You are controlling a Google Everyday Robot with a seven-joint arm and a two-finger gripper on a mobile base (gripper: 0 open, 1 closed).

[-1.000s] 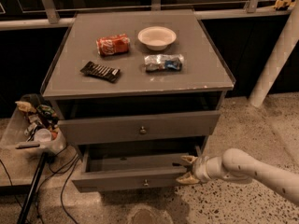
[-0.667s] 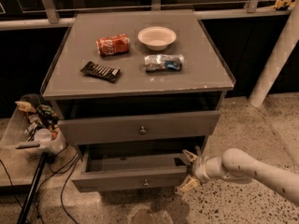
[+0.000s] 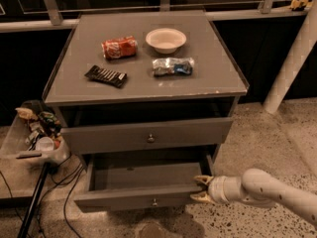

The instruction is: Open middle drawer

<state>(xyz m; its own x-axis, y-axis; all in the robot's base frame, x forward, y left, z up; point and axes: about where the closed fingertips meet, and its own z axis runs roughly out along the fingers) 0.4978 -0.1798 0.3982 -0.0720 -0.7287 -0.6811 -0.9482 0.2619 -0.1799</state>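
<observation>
**A:** Where was the gripper (image 3: 200,189) at that point?

**B:** Low on the right, at the right end of the middle drawer (image 3: 124,198) front. Its two pale fingertips (image 3: 202,180) were spread, one by the top edge of the front and one lower against its face. I couldn't tell whether they were actually squeezing the wood.

**A:** And the drawer itself?

**B:** It sat under the upper drawer (image 3: 109,137) and stood well out toward the near side, with its dark, bare inside showing. I took it for the middle one, and a lower drawer would have been hidden beneath it. Its small knob (image 3: 155,202) was well left of the gripper and untouched.

**A:** So what did a good finish call for?

**B:** I judged the opening mostly done. Because the hold was at one end and not at the knob, the pull had to run straight toward the near side, along the runners. Any sideways drift could have skewed the drawer and jammed it. A slow, level draw looked safest, stopping short of the end of travel so the drawer stayed in the cabinet.

**A:** Anything at risk above?

**B:** The bowl (image 3: 166,38) and can (image 3: 119,47) on the tabletop (image 3: 208,81) were far from the work. Only a hard jerk would have troubled them.
</observation>
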